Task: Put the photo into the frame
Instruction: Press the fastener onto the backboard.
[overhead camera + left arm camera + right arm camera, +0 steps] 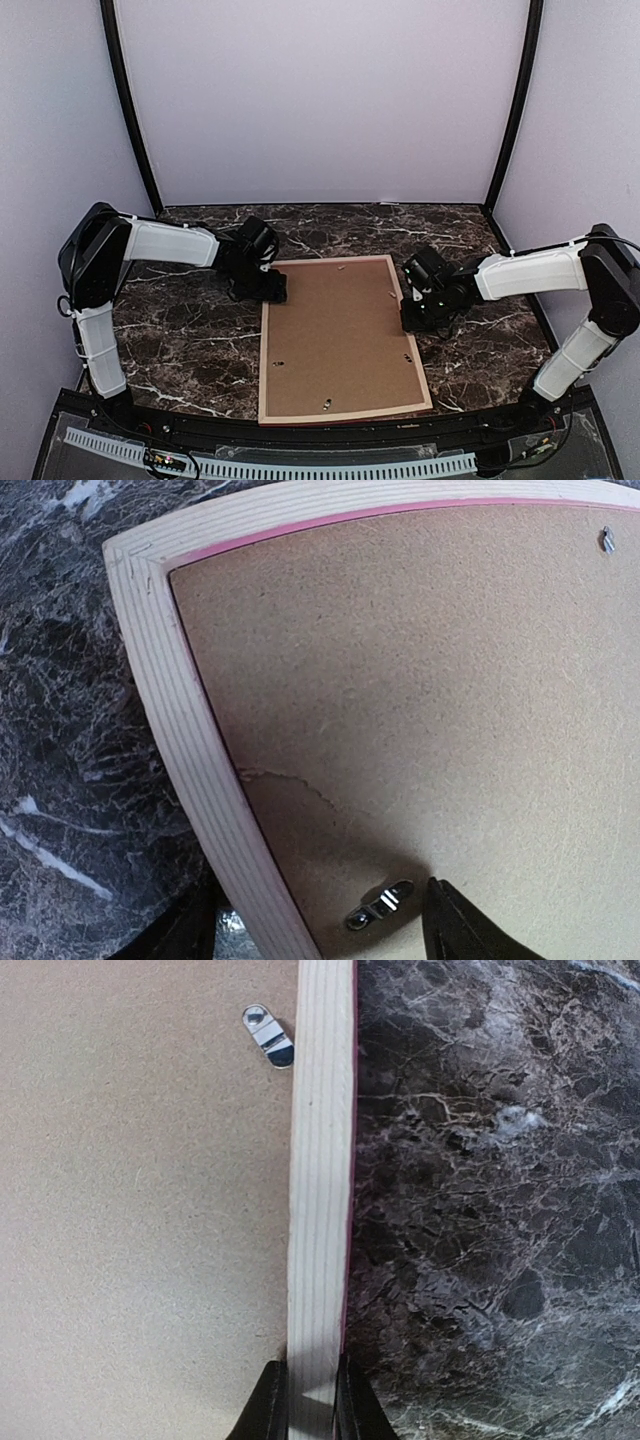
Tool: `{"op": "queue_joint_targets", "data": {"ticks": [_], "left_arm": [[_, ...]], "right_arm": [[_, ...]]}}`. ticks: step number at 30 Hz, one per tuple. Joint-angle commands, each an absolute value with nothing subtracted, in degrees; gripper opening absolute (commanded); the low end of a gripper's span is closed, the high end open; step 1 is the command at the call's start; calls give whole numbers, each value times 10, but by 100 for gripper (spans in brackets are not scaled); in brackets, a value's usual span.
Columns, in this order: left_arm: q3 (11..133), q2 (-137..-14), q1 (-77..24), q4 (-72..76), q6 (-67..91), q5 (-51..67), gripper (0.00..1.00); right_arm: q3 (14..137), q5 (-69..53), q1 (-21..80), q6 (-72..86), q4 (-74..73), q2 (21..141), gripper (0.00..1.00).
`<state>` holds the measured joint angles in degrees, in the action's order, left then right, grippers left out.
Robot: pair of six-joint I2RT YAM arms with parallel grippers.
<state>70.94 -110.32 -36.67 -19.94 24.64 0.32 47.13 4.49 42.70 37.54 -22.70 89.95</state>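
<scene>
You've got the right gripper (310,1410) pinching the frame (320,1160) by its right rail. Frame's back-up on the table (190,340), backing board (335,335) in it. Left gripper (312,905) jaws wide, straddling the left rail.

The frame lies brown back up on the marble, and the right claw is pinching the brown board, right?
Not quite: the right gripper pinches the frame by its pale wooden rail, not the backing board. The right wrist view shows it.
</scene>
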Motion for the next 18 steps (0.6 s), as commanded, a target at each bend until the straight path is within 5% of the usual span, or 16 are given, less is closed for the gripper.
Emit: {"op": "queue_joint_targets", "data": {"ticks": [1, 18], "left_arm": [[724, -1114, -371, -220, 238, -19, 72], [718, -1119, -371, -226, 268, -37, 46]], "right_arm": [[466, 29, 424, 370, -206, 912, 13], [465, 29, 424, 368, -205, 911, 13]]}}
